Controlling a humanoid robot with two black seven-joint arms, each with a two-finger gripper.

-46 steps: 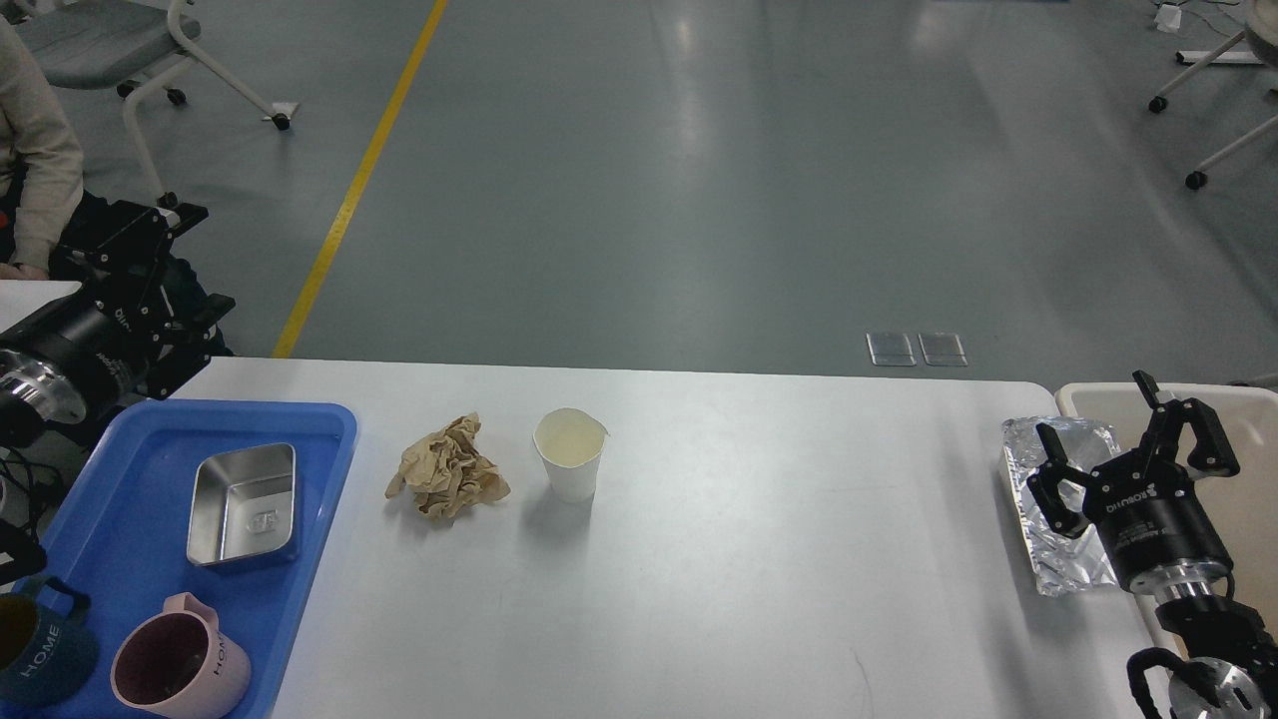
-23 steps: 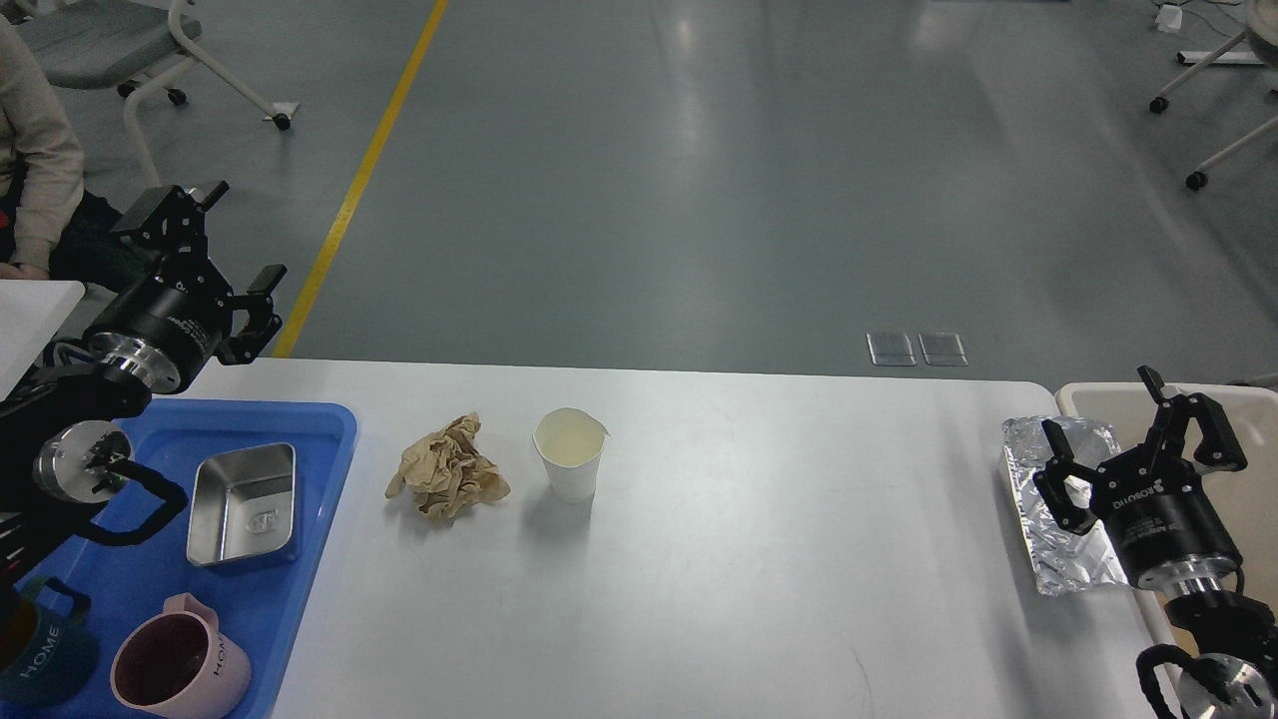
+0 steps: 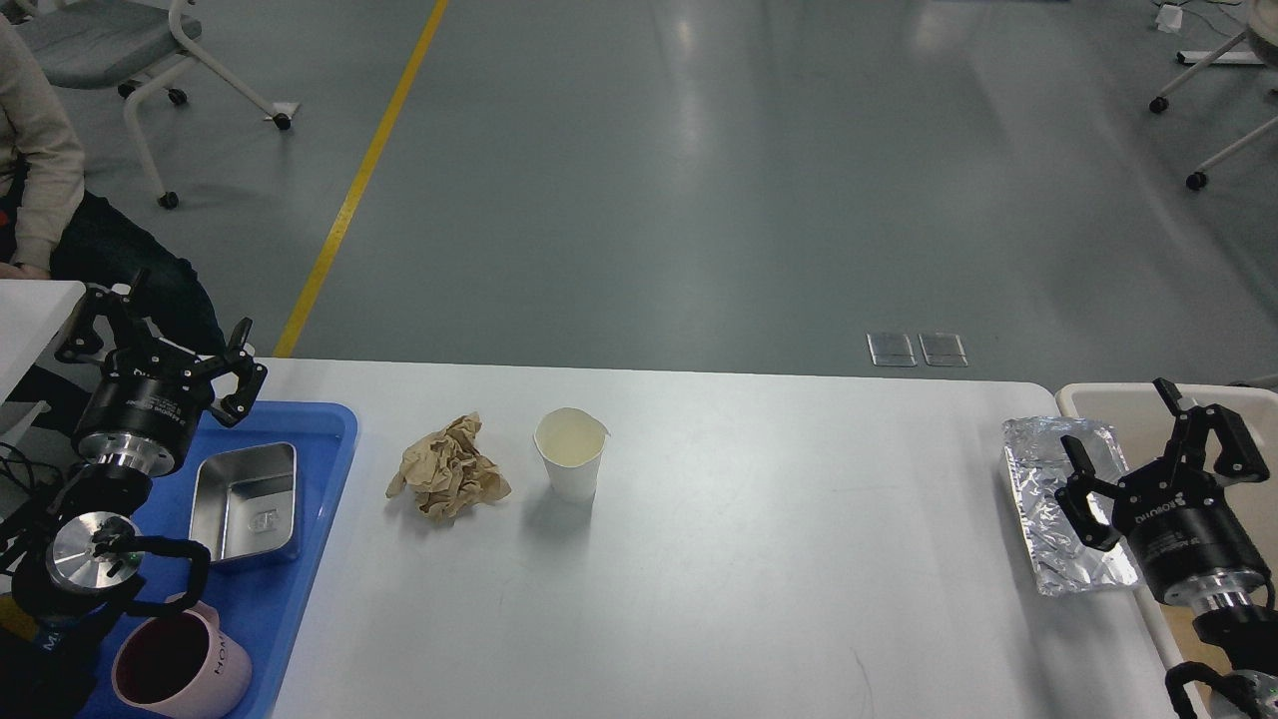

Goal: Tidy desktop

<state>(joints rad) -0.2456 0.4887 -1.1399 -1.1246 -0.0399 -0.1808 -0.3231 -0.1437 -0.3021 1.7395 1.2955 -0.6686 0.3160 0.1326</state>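
Observation:
The white desktop [image 3: 759,559] fills the lower part of the head view. On it lie a crumpled brown paper ball [image 3: 446,481], an upright white paper cup [image 3: 570,454] just to its right, and a crinkled foil tray [image 3: 1063,504] at the right edge. My left gripper [image 3: 160,335] stands open and empty above the far corner of the blue tray [image 3: 290,599]. At the desktop's right end my right gripper [image 3: 1148,439] is open with nothing in it, beside the foil.
The blue tray holds a steel rectangular dish [image 3: 248,502] and a pink mug [image 3: 180,664]. A beige bin [image 3: 1118,399] sits past the right edge. A seated person [image 3: 40,170] and a wheeled chair [image 3: 150,50] are at the far left.
My left arm swung in from the far left and dropped toward the blue tray's far corner. The right gripper slid a little right and toward me. The desktop items stayed put.

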